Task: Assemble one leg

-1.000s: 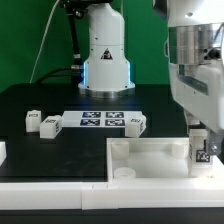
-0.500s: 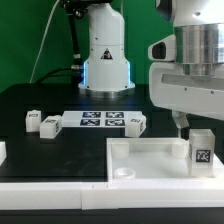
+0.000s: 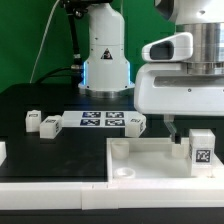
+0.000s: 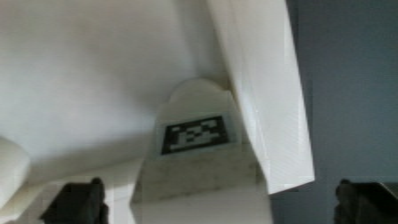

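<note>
The leg (image 3: 202, 150) stands upright at a corner of the white panel (image 3: 150, 155), at the exterior view's right, its tag facing the camera. In the wrist view we see the same leg (image 4: 196, 150) rising between the 2 dark fingertips (image 4: 75, 200), which sit well apart on either side without touching it. So we read the end effector (image 3: 172, 128) as wide open and holding nothing, hovering just above the panel beside the leg.

We judge that the leg is seated in its corner socket and about to be gripped, so this step does not look close to done. Whether it is fully home we cannot tell.

3 more small tagged blocks (image 3: 48, 124) lie on the black desk (image 3: 40, 100) beside the marker board (image 3: 101, 121). For the next move, we need to close the fingers on the leg.
</note>
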